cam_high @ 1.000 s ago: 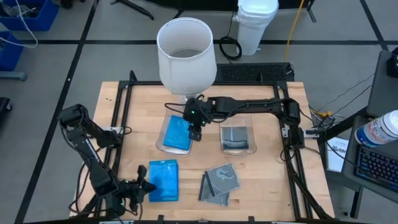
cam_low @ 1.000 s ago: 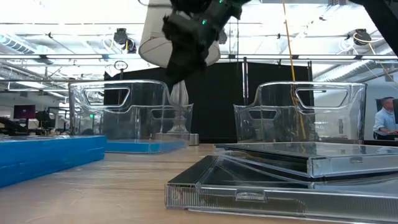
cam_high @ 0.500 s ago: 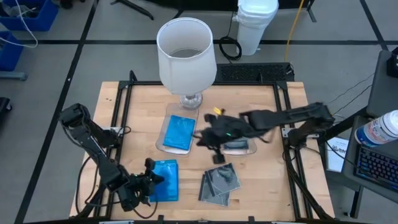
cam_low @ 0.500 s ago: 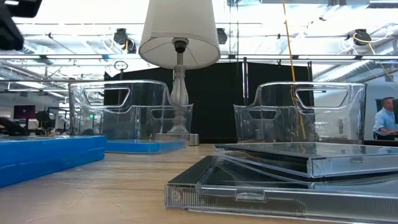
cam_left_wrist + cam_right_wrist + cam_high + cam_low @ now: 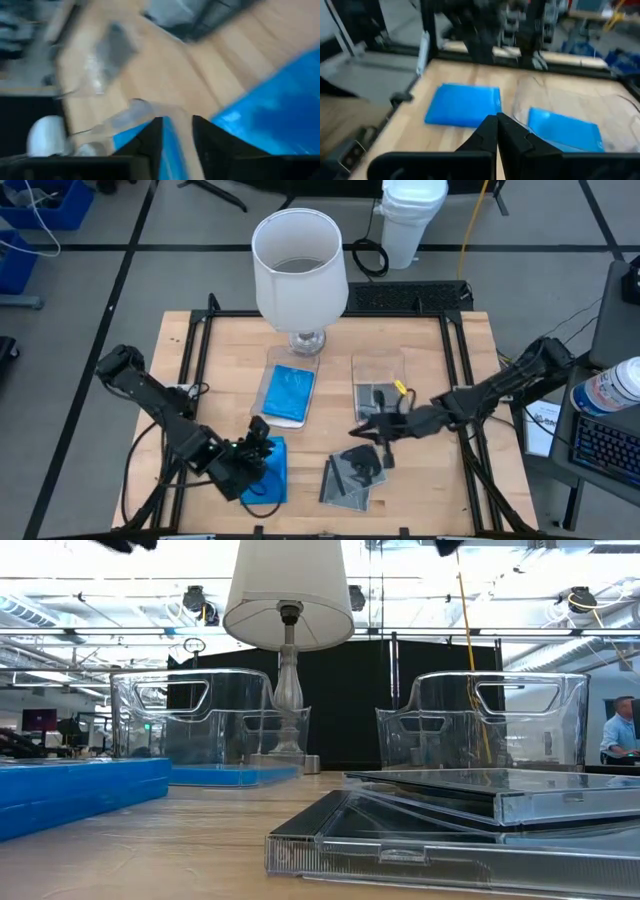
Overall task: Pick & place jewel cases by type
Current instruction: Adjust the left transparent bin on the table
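A short stack of blue jewel cases [image 5: 272,478] lies flat near the front left, also seen in the right wrist view [image 5: 465,104]. My left gripper [image 5: 260,453] hovers over the stack's left edge, its fingers a little apart [image 5: 177,137] with nothing between them. Dark grey jewel cases [image 5: 355,473] lie stacked askew at the front middle. My right gripper [image 5: 362,433] hangs shut [image 5: 496,131] just beyond them. One blue case [image 5: 290,392] lies in the left clear tray [image 5: 262,412]. A grey case [image 5: 378,400] lies in the right tray [image 5: 357,370].
A white-shaded lamp [image 5: 300,265] stands on the table behind the trays. A black metal frame [image 5: 200,370] runs along the table's edges. Bare wood shows between the two stacks and at the front right. A person sits far off in the room [image 5: 620,730].
My right gripper has swung from over the left tray toward the table's right and near edge, ending beside the grey cases. My left gripper has risen and moved from the near left corner toward the right, over the blue stack. No case has moved.
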Motion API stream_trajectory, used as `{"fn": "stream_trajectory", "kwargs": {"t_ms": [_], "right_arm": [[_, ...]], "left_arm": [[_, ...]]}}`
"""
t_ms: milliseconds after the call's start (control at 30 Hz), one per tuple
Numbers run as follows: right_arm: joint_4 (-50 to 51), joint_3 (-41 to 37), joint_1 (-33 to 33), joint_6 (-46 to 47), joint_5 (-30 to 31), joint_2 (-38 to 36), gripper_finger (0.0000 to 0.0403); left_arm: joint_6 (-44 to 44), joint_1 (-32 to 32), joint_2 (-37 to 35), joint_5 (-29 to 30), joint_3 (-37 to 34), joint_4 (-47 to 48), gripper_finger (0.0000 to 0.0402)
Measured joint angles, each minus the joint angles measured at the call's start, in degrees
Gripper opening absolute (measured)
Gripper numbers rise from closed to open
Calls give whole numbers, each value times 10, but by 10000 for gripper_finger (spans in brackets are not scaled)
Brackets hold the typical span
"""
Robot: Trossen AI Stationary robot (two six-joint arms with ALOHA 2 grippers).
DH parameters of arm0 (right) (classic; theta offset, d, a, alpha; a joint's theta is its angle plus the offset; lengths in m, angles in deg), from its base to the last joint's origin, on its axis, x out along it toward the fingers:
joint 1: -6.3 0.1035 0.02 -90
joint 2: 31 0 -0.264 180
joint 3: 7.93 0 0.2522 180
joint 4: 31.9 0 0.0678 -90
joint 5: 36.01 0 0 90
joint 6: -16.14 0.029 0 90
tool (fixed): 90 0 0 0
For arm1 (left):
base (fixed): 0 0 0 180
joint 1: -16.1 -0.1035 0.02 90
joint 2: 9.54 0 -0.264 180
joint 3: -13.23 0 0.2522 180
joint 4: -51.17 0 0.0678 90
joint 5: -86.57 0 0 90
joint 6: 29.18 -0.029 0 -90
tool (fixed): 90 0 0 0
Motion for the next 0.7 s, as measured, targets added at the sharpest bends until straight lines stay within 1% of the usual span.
{"fn": "stream_trajectory", "kwargs": {"t_ms": [67,133,167,233,300,400,500,600,700], "right_arm": [[-61,-47,15,-12,2,-11,1],[-106,-87,24,-15,8,-17,1],[-129,-102,29,-16,22,-18,1],[-175,-127,40,-16,56,-19,1],[-205,-148,49,-17,72,-18,1],[-234,-177,57,-17,77,-15,1],[-264,-198,66,-10,79,-15,1],[-275,-217,77,0,78,-15,0],[-285,-226,86,3,79,-15,0]], "left_arm": [[-27,-16,2,-49,-1,4,159],[-38,-35,4,-76,0,6,198],[-45,-47,4,-90,-1,11,215],[-63,-75,5,-131,0,17,242],[-68,-105,5,-158,-1,17,259],[-58,-152,5,-185,-1,24,269],[-31,-197,5,-223,-1,35,270],[-3,-228,5,-231,-11,34,260],[2,-251,5,-250,-32,37,241]]}}
